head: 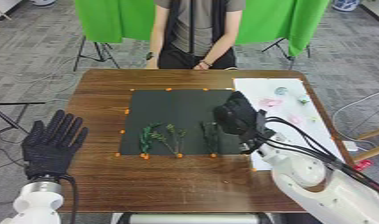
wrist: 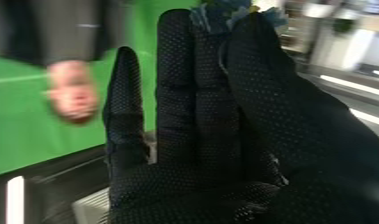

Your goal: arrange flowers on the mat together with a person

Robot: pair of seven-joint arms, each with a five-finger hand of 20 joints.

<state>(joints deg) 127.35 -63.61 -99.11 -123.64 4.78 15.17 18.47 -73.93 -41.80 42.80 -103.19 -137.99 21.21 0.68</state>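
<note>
right hand (head: 235, 116) | over black mat (head: 172, 110) | pinching, seemingly, a blue-green flower (wrist: 223, 16)

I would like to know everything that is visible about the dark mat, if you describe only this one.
The mat is dark grey, thin-looking, matte and oblong. It lies flat on the brown table, with small orange marks around its edges. Three green sprigs lie side by side on its part nearest the robot. A white sheet adjoins it on the right, where the right hand hides some of it.
</note>
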